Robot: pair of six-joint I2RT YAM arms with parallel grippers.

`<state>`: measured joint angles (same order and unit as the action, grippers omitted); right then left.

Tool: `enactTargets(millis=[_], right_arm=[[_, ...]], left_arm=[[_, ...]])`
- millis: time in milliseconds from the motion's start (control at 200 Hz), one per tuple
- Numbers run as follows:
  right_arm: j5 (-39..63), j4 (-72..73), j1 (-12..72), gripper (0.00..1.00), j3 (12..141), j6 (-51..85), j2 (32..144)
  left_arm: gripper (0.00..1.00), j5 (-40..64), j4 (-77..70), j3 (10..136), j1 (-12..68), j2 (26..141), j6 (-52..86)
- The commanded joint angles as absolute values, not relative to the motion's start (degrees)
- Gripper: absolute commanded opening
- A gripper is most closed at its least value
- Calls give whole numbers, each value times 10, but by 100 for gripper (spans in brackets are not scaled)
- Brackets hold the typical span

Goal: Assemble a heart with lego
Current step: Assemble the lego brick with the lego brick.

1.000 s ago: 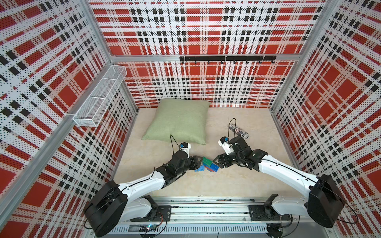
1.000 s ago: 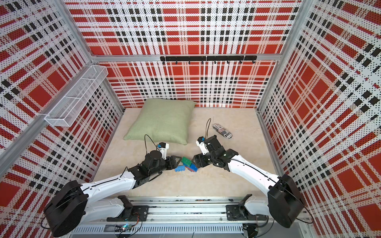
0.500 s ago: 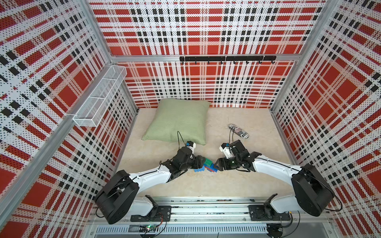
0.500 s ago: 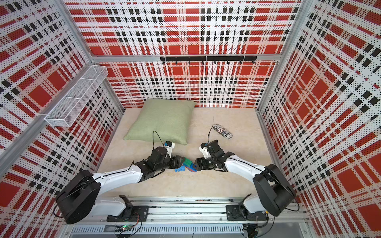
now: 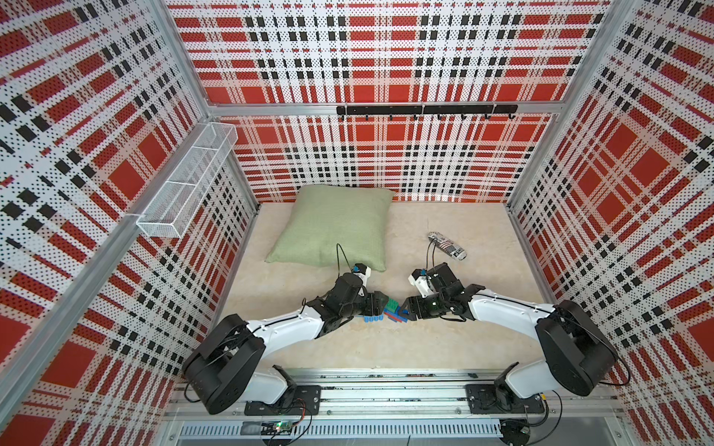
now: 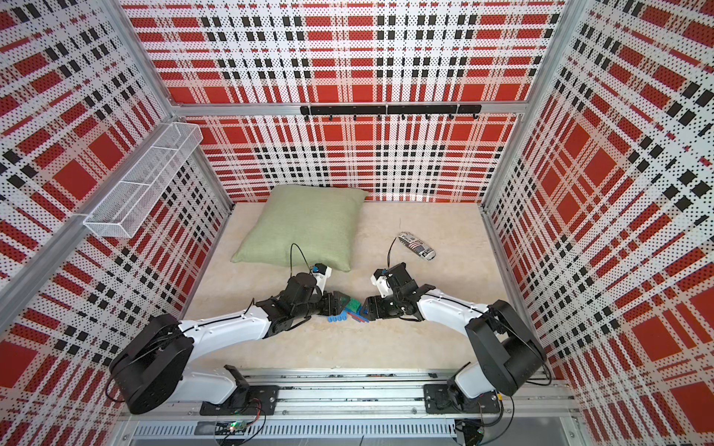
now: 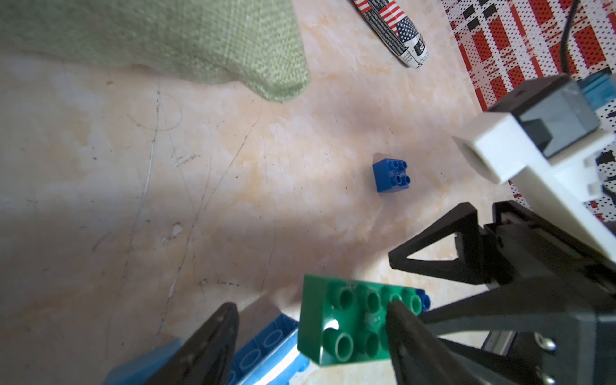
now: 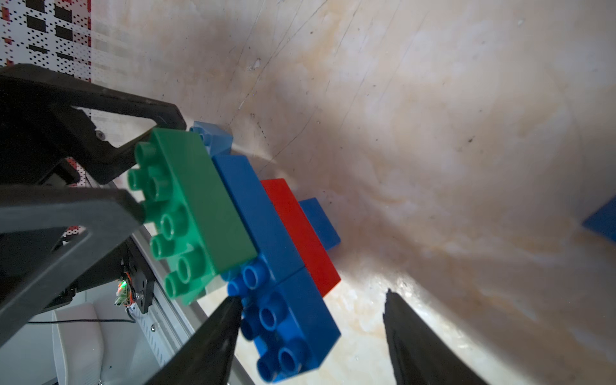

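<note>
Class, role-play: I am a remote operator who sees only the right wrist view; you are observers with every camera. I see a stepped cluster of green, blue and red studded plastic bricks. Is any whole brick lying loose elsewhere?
Observer: Yes. The left wrist view shows a small dark blue square brick lying alone on the beige table.
Operator: What lies farther back?
Observer: A pale green woven pillow lies flat near the back wall.
Operator: Anything beside it?
Observer: A slim object printed with a flag and newsprint, toward the robot's right.
</note>
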<state>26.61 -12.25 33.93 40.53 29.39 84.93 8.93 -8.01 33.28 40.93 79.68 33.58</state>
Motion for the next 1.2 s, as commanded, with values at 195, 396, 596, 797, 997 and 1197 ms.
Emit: enactTargets(millis=[195,396,596,797,997,1197], right_arm=[[245,-132,333,70,399,281,859],[244,-140,333,70,406,276,862],[239,-143,332,69,406,280,858],[236,-146,331,69,405,283,859],[233,-140,331,68,402,292,862],[221,-144,329,67,400,292,864]], left_arm=[[75,76,-73,345,427,780,335],[75,71,-76,340,430,794,335],[75,56,-66,332,426,810,338],[74,47,-63,310,435,816,344],[73,38,-40,299,439,832,350],[72,25,-2,296,438,816,340]])
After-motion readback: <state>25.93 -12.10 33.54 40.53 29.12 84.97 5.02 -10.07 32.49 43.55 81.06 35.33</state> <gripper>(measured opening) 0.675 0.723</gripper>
